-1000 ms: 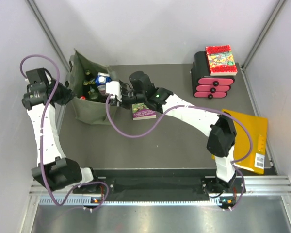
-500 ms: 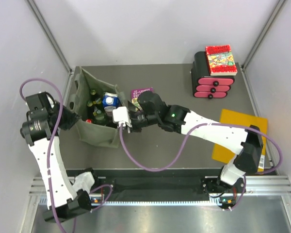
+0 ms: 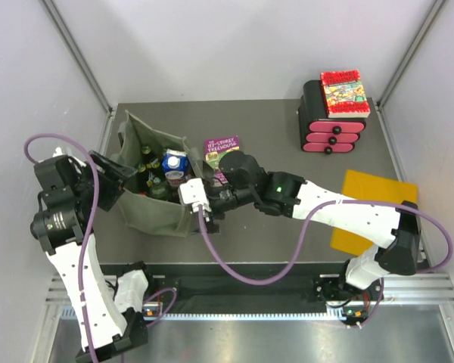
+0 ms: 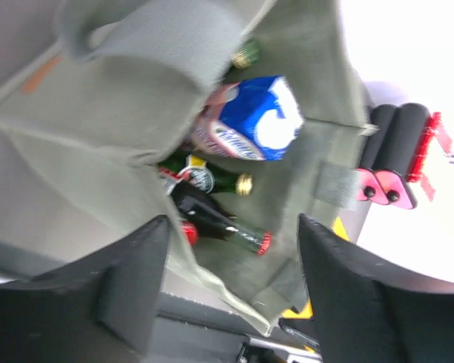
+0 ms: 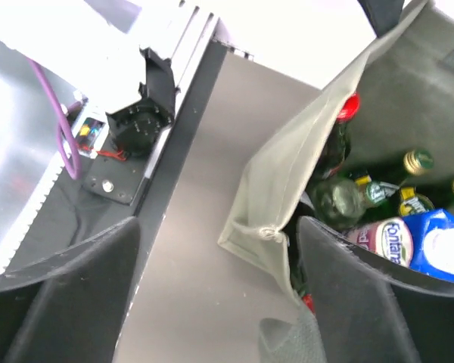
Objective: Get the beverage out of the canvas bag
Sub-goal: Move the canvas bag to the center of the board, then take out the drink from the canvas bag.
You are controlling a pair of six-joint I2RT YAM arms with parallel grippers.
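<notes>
The canvas bag (image 3: 155, 215) gapes upward, but bottles (image 3: 153, 181) crowd the blue carton (image 3: 174, 162).

Carton (image 5: 427, 242): the word "Fontana" in dark letters on its pink and white side, close beside the right pincer (image 5: 219, 227).
Purple book (image 3: 222, 149): yellow words on the cover, too small to read, just behind that pincer.

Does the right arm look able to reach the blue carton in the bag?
Probably yes: the bag gapes open, the carton lies on top, the open right gripper is alongside.
</notes>
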